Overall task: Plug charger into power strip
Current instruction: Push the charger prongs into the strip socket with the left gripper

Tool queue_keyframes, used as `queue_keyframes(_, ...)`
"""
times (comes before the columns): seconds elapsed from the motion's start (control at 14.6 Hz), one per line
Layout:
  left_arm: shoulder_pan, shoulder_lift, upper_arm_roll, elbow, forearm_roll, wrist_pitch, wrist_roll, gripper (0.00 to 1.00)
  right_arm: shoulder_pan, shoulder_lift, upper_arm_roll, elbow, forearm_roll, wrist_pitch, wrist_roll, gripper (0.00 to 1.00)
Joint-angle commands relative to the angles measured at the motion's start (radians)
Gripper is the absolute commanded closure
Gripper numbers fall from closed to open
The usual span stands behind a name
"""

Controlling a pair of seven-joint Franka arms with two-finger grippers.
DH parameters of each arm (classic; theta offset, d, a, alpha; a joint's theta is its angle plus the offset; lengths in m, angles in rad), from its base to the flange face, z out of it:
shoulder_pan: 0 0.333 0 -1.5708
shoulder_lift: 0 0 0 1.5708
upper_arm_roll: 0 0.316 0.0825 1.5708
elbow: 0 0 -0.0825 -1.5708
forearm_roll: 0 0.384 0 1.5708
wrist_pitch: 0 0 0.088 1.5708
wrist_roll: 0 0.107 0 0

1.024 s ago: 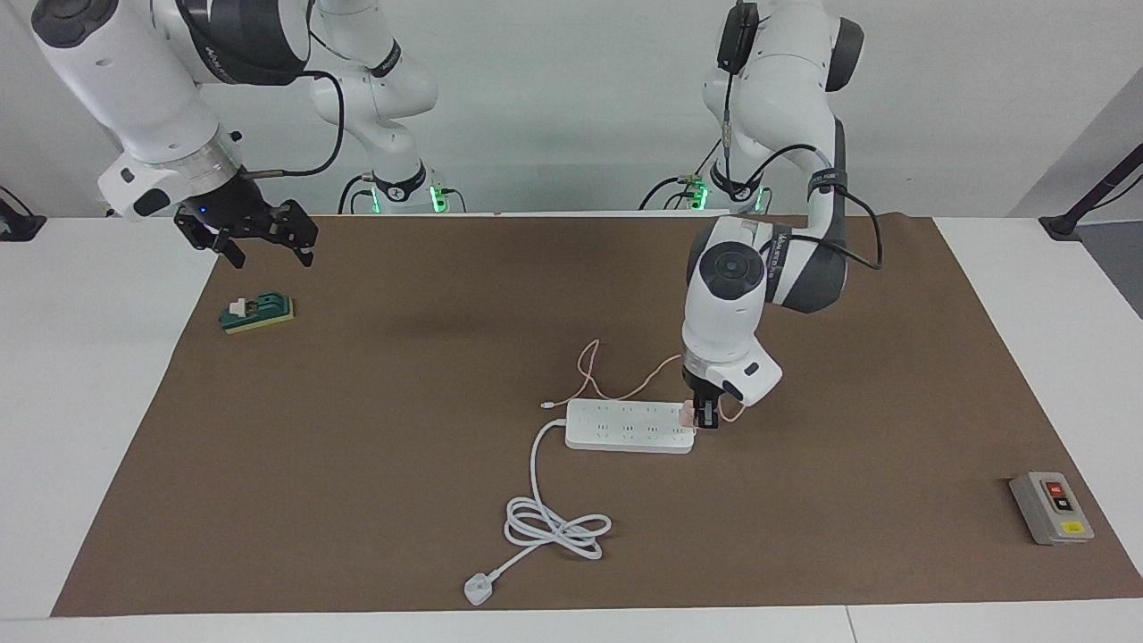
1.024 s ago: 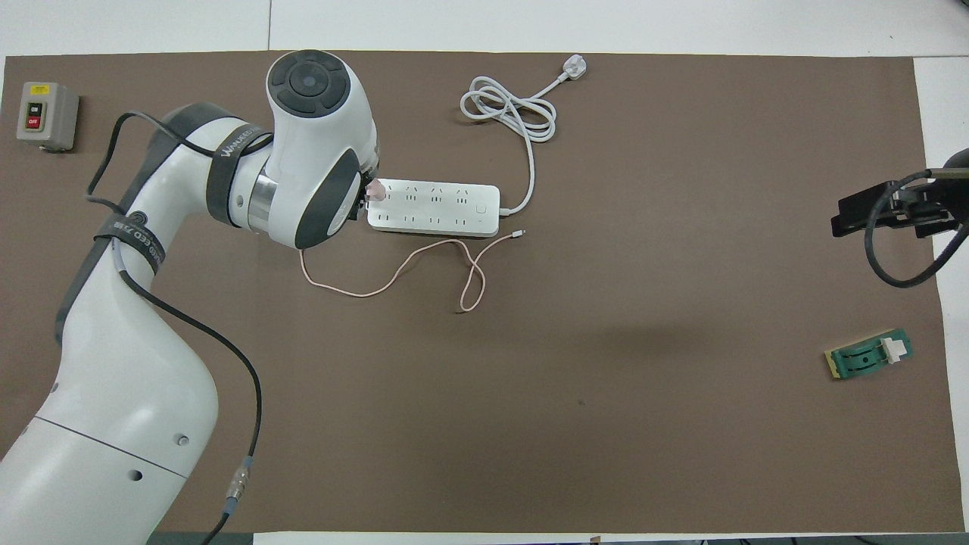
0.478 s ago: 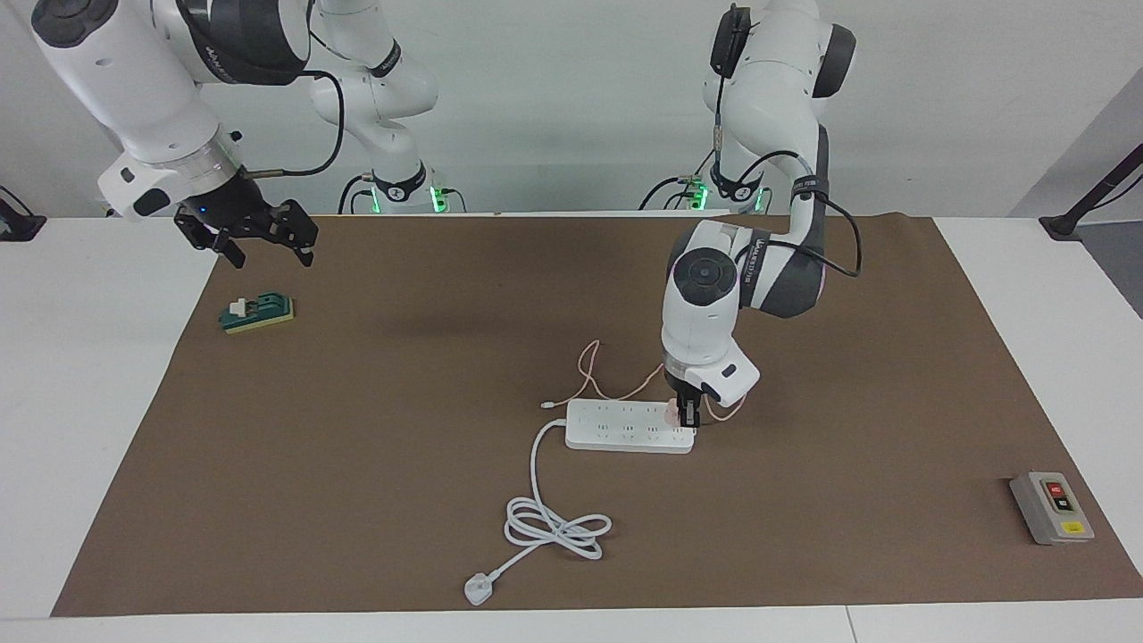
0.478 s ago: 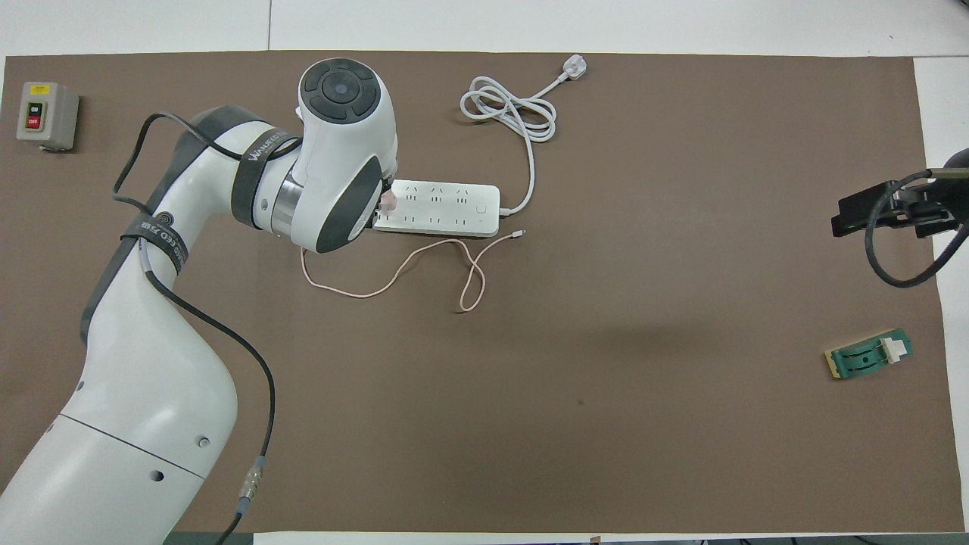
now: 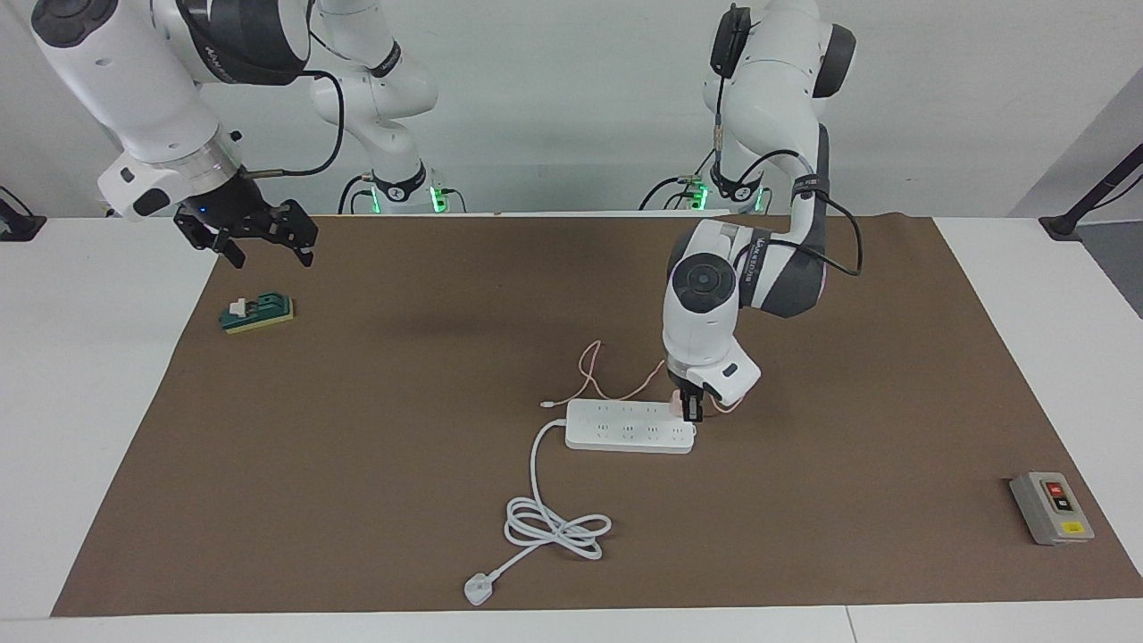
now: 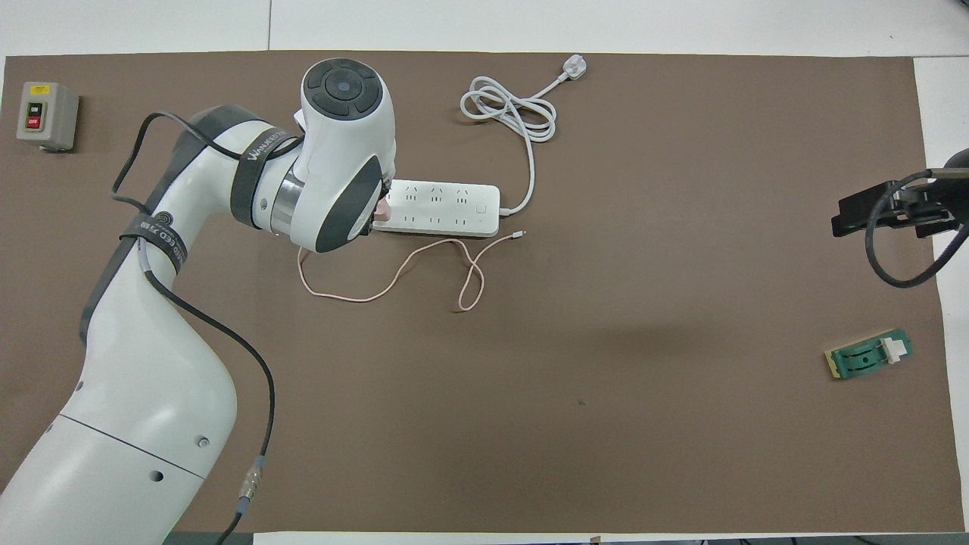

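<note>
In the facing view we are looking at the brown-covered bench [image 5: 375, 464] filling most of the frame, with the left arm reaching down from the upper right to just right of centre, and the right arm waiting at the upper left. Over the last second the left arm has been swinging its wrist in from the right and slightly up the frame, carrying its load from the strip's end edge to a spot over the corner of the strip that lies at the right and upper side in this view; in the last half second the shift is small, so we are judging that it is now fine-tuning over an outlet instead of travelling. The power strip [image 5: 629, 426] is lying flat just below centre and is not shifting, its thick cord trailing down to a coil and plug at lower centre. The left claw [image 5: 690, 409] is clamped on the charger [image 5: 679, 400], the pink cube showing just beside the fingers and right at the strip's top surface; whether the prongs are entering a socket we cannot tell. Its thin pink cable [image 6: 394, 276] is dragging along on the mat, the loop near the wrist having slid a little. The right claw [image 5: 261, 239] is hanging wide open above the small green block [image 5: 257, 313], holding nothing. We are reckoning the insertion is close but not confirmed.
</note>
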Motion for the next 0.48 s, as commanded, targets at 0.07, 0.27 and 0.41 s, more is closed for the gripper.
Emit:
queue_keyframes(0.07, -0.011, -0.005, 0.006, 0.001, 0.017, -0.019, -0.013, 1.0, -0.006, -0.015, 0.008, -0.007, -0.011, -0.012, 0.015, 0.0)
queue_keyframes(0.27, -0.014, -0.005, 0.006, 0.001, 0.017, -0.015, -0.013, 1.0, -0.006, -0.015, 0.008, -0.007, -0.011, -0.012, 0.015, 0.0)
queue_keyframes(0.41, -0.016, -0.004, 0.006, 0.001, 0.017, -0.01, -0.013, 1.0, -0.006, -0.013, 0.006, -0.007, -0.011, -0.012, 0.015, 0.0)
